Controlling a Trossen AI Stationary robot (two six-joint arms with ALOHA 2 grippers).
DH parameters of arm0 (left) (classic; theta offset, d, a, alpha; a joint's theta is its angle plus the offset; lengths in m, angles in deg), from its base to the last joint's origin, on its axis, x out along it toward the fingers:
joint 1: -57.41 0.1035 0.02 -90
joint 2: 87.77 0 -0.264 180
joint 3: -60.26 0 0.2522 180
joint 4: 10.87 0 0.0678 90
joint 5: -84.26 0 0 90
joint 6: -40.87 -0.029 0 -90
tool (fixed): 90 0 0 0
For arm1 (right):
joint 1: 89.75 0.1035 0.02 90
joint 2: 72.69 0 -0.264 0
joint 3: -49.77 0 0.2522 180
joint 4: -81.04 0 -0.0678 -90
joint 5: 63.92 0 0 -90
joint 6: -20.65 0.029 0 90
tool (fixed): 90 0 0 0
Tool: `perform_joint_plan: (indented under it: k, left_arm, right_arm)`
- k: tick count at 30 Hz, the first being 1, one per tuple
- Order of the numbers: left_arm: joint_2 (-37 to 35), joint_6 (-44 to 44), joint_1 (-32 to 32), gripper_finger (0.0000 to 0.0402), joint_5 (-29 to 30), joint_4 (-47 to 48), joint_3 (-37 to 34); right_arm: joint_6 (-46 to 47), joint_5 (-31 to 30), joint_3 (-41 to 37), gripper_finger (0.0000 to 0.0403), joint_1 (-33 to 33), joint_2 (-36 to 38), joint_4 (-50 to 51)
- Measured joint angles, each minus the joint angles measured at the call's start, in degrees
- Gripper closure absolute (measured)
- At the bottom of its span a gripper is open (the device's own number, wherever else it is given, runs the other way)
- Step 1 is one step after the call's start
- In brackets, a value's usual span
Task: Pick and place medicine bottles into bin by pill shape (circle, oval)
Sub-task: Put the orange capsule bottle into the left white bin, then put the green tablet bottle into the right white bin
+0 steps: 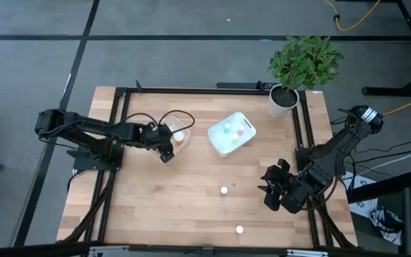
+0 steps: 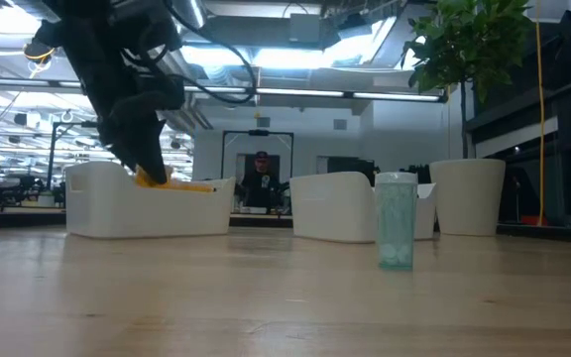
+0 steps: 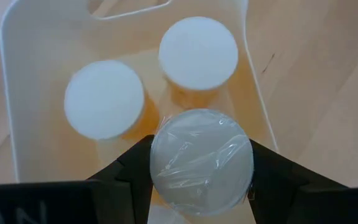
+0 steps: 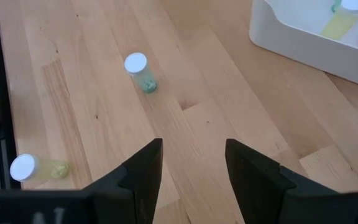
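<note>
Left gripper over translucent white left bin, fingers clamped on orange medicine bottle with pale cap; three capped orange bottles already inside. Step: placing. Next: lower, release, retreat clear of rim. Right gripper parked at table's 4 o'clock, fingers apart, empty. Pale green bottle waits near table centre.

We count two white bins | four orange bottles at the left bin | at least three pale bottles in the right bin | two loose bottles on the surface | two arms | one potted plant
</note>
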Motion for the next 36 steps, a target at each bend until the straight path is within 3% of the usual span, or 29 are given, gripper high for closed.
perform_joint_plan:
  k: [3, 10, 15, 26, 30, 36]
  left_arm:
    - [0.0, -0.01, -0.45, 0.0215, 0.05, -1.76, -0.72]
    - [0.0, -0.71, -0.37, 0.0157, 0.23, -2.73, -0.77]
    - [0.01, -1.46, -0.37, 0.0139, 0.25, -2.7, -0.79]
    - [0.04, -4.35, -0.37, 0.0133, 1.3, -2.72, 4.66]
    - [0.04, -1.17, -0.87, 0.0133, 0.72, -2.69, 7.73]
    - [0.04, -0.2, -6.36, 0.0138, -2.43, -2.85, 10.62]
  right_arm:
    - [0.0, 0.0, 0.0, 0.0226, -0.02, 0.0, 0.0]
    - [0.0, 0.0, 0.0, 0.0226, -0.02, 0.0, 0.0]
    - [0.0, 0.0, 0.0, 0.0226, -0.01, 0.0, 0.0]
    - [0.0, 0.0, 0.0, 0.0226, -0.02, 0.0, 0.0]
    - [0.06, 0.0, 0.0, 0.0226, 0.0, 0.0, 0.0]
    - [0.24, -2.9, 0.0, 0.0226, -0.02, 0.0, -1.09]
